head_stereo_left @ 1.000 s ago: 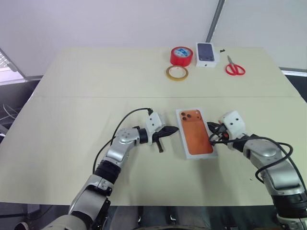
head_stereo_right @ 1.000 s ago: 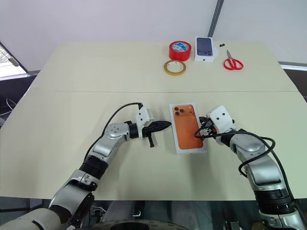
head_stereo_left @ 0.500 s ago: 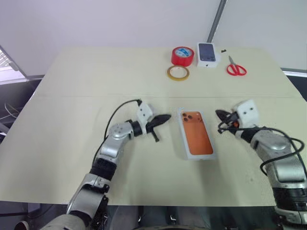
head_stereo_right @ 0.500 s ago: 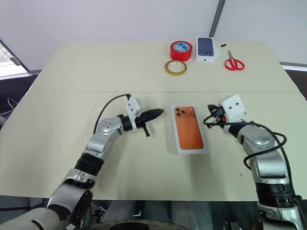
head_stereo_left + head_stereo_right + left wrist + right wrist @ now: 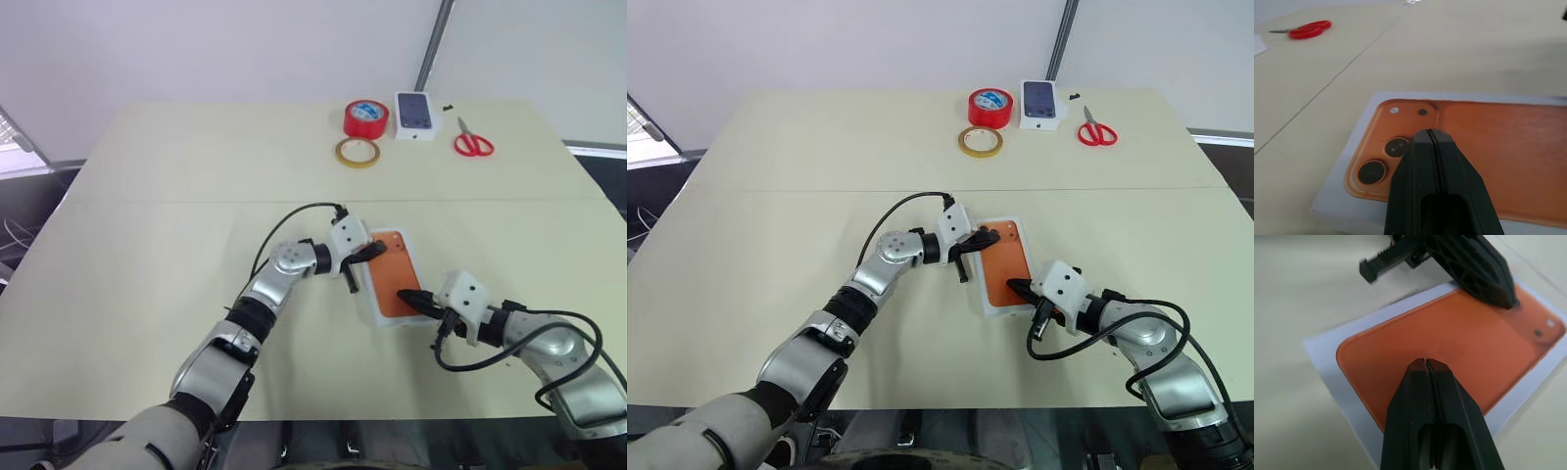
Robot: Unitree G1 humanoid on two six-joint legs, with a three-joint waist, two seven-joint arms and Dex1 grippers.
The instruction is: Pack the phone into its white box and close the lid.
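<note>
At centre frame, both closed black grippers, left [image 5: 375,250] and right [image 5: 409,297], press the closed lid of the shallow white box [image 5: 373,305], printed with an orange phone; even, gentle pressure should keep it flat.

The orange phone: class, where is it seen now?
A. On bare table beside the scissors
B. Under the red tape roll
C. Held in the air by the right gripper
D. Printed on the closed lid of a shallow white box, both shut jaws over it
D: the phone is a picture printed on the white box's closed lid, with the left gripper and right gripper shut above it.
</note>
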